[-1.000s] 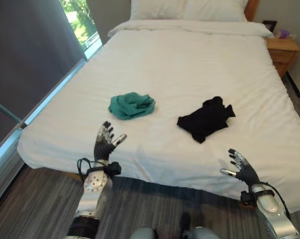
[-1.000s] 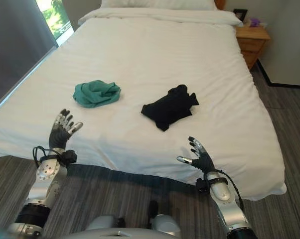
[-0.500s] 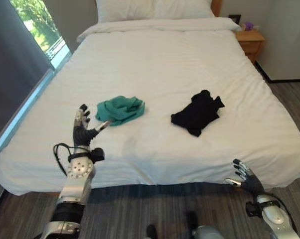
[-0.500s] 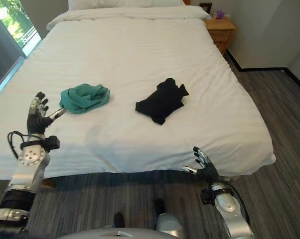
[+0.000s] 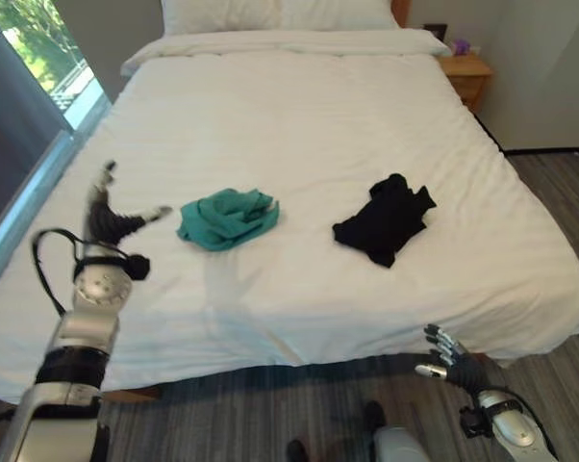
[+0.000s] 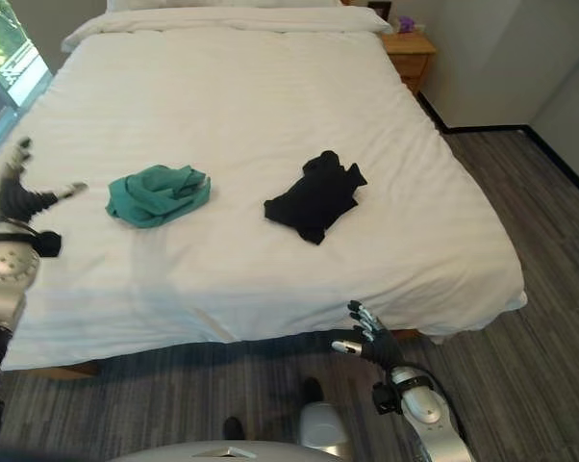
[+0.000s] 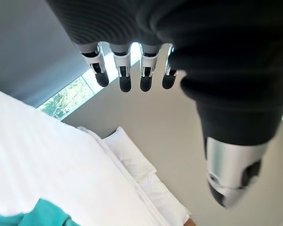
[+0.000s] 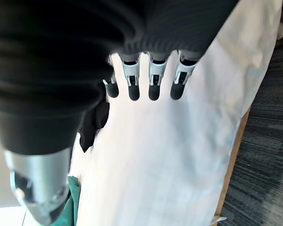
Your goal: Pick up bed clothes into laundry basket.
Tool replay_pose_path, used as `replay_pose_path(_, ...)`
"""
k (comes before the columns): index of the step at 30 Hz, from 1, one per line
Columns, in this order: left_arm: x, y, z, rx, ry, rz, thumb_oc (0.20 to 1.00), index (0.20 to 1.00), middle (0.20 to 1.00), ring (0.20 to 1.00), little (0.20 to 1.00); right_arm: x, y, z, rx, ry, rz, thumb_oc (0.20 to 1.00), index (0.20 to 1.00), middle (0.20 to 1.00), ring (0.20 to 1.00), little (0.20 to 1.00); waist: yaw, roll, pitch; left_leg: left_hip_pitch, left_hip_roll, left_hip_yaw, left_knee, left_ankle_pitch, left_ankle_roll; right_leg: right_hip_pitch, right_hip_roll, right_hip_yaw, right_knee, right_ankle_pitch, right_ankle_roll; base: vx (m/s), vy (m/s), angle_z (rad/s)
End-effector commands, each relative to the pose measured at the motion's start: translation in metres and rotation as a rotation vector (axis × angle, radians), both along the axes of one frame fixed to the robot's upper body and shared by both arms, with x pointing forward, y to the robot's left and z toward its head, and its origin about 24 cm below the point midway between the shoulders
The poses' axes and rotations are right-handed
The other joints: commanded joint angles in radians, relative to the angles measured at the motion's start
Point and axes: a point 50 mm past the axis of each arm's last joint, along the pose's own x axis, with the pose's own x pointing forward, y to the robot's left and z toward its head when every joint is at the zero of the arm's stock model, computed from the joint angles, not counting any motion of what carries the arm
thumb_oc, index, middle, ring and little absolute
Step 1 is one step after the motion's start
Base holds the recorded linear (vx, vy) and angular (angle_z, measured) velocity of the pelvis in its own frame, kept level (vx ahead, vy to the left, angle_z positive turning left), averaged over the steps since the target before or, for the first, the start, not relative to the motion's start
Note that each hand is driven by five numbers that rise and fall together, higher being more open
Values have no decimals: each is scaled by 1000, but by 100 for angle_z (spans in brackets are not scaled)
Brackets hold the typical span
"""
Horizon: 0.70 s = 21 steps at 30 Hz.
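Note:
A crumpled teal garment (image 5: 228, 216) lies on the white bed (image 5: 299, 115), left of its middle. A crumpled black garment (image 5: 384, 219) lies to its right. My left hand (image 5: 109, 218) is raised over the bed's left part, a short way left of the teal garment (image 7: 38, 214), fingers straight and spread, holding nothing. My right hand (image 5: 450, 362) hangs low before the bed's front edge, right of the black garment (image 8: 92, 125), fingers open and empty.
Two white pillows (image 5: 280, 13) lie at the head of the bed. A wooden nightstand (image 5: 465, 75) stands at the far right. A window (image 5: 35, 48) runs along the left wall. Grey striped carpet (image 6: 520, 250) lies right of the bed.
The camera has shifted, and more floor shows on the right. My left hand moved left, away from the teal garment. My right hand sank slightly and drew back toward the bed's front edge.

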Motion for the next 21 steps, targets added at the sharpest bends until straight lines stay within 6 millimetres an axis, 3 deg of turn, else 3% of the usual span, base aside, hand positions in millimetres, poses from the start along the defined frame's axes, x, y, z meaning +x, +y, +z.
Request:
replay_pose_path(1, 17, -2, 49, 58, -125, 27, 1000, 1000, 1000, 1000, 1000, 21, 3, 24, 16, -135, 68, 1000, 1000, 1000, 1000, 1000, -19, 3, 23, 50, 11, 7, 13, -12, -33, -11, 10, 25, 48, 36, 62, -9, -65, 44)
replay_pose_path(3, 21, 6, 57, -2, -149, 69, 1000, 1000, 1000, 1000, 1000, 20, 2, 27, 10, -141, 89, 1000, 1000, 1000, 1000, 1000, -23, 2, 18, 38, 20, 17, 13, -6, -38, -3, 12, 12, 16, 38, 60, 8, -52, -2)
replay_pose_path(4, 23, 10, 54, -188, -208, 93, 1000, 1000, 1000, 1000, 1000, 19, -2, 26, 6, -130, 78, 1000, 1000, 1000, 1000, 1000, -25, 0, 12, 25, 27, 15, 13, 0, -43, 10, 15, -2, -13, 32, 53, 9, -24, -17)
replay_pose_path(6, 27, 9, 51, -273, -226, 107, 1000, 1000, 1000, 1000, 1000, 18, -2, 24, -5, -117, 78, 1000, 1000, 1000, 1000, 1000, -27, -2, 5, 20, 30, 15, 13, 2, -45, 11, 18, -8, -19, 28, 51, 30, -46, -10)
replay_pose_path(9, 36, 3, 65, -203, -185, 89, 1000, 1000, 1000, 1000, 1000, 25, -5, 29, -17, -137, 76, 1000, 1000, 1000, 1000, 1000, -31, -6, 1, 6, 41, 14, 13, 9, -53, 14, 26, -21, -28, 18, 47, 19, -54, 4)
replay_pose_path(10, 37, 5, 78, -165, -196, 108, 1000, 1000, 1000, 1000, 1000, 28, -6, 31, -19, -145, 81, 1000, 1000, 1000, 1000, 1000, -32, -9, 5, -9, 46, 11, 13, 15, -56, 7, 28, -25, -28, 16, 47, -31, -34, 4)
replay_pose_path(15, 39, 5, 90, -254, -257, 117, 1000, 1000, 1000, 1000, 1000, 30, -4, 32, -16, -152, 84, 1000, 1000, 1000, 1000, 1000, -32, -22, 34, -46, 53, 2, 13, 29, -60, -15, 31, -29, -27, 25, 47, -39, -24, 3)
replay_pose_path(21, 33, 20, 107, -273, -294, 219, 1000, 1000, 1000, 1000, 1000, 32, -1, 33, -17, -151, 100, 1000, 1000, 1000, 1000, 1000, -30, -40, 62, -87, 58, -8, 13, 39, -64, -54, 35, -32, -28, 34, 46, 3, -1, 1)
